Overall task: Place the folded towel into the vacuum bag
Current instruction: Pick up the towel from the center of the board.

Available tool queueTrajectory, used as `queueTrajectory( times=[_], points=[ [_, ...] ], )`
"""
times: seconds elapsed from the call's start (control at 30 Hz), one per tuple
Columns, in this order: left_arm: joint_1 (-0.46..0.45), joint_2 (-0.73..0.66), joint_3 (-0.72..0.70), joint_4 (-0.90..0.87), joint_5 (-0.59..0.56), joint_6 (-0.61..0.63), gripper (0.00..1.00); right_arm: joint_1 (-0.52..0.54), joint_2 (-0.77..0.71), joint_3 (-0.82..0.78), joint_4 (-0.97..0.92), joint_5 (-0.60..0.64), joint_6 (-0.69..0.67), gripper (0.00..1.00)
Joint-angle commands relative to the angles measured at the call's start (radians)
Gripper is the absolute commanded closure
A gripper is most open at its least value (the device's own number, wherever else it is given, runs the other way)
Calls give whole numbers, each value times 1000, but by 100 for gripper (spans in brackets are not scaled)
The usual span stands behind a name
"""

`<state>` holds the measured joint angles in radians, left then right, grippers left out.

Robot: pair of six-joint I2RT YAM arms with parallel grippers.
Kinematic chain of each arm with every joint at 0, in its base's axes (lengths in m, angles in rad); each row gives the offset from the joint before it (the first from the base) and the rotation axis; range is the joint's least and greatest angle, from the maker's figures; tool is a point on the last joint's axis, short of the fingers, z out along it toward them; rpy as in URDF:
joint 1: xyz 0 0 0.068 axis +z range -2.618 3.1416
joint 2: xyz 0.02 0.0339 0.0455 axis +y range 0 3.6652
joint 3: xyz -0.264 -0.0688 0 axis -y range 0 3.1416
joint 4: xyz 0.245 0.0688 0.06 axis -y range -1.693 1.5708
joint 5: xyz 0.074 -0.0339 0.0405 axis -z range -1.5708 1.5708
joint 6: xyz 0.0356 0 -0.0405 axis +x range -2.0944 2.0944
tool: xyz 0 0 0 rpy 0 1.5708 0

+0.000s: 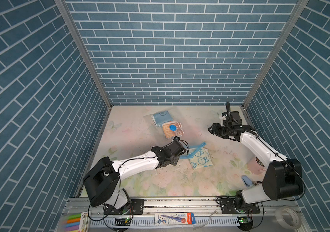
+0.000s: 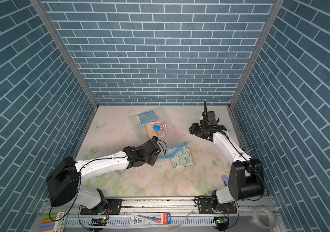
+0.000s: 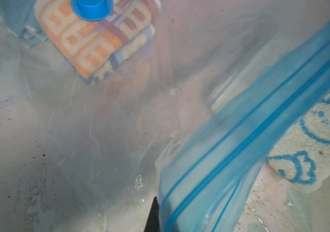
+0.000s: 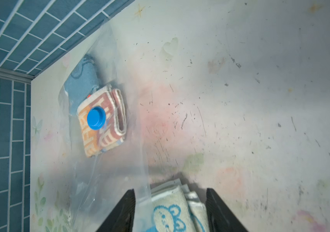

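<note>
Left arm point(image 1: 138, 162) stretches low and forward, left gripper point(image 1: 175, 160) pinched closed on the vacuum bag point(image 3: 240, 150). Right arm point(image 1: 256, 146) is raised, right gripper point(image 4: 170, 189) jaws parted, holding nothing.

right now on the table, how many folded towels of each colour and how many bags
plain blue folded towel: 1
orange and red patterned folded towel: 1
cream folded towel with blue bunny print: 1
clear plastic vacuum bag with a blue zip strip: 1
total: 4
</note>
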<state>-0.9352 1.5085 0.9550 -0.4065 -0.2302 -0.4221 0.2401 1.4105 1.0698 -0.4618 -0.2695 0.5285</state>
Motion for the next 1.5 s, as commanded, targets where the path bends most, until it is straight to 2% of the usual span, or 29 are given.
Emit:
queueTrajectory(
  times=[0.0,0.23,0.33,0.57,0.83,1.07,1.47],
  points=[
    [28,19,37,26,94,-49,100,9,-60,-102,-140,-16,-34,41],
    [92,27,42,66,154,-113,100,47,-136,-227,-154,-54,-45,29],
    [108,25,42,74,152,-125,100,96,-78,-213,-155,-51,-72,21],
    [116,7,41,67,121,-129,100,165,80,-161,-147,8,-134,20],
    [118,13,41,70,118,-130,100,179,160,-173,-125,62,-151,30],
    [117,21,39,75,126,-130,100,180,209,-173,-70,57,-156,35],
    [118,12,31,75,108,-131,100,180,254,-234,37,-56,-103,60]
  ],
)
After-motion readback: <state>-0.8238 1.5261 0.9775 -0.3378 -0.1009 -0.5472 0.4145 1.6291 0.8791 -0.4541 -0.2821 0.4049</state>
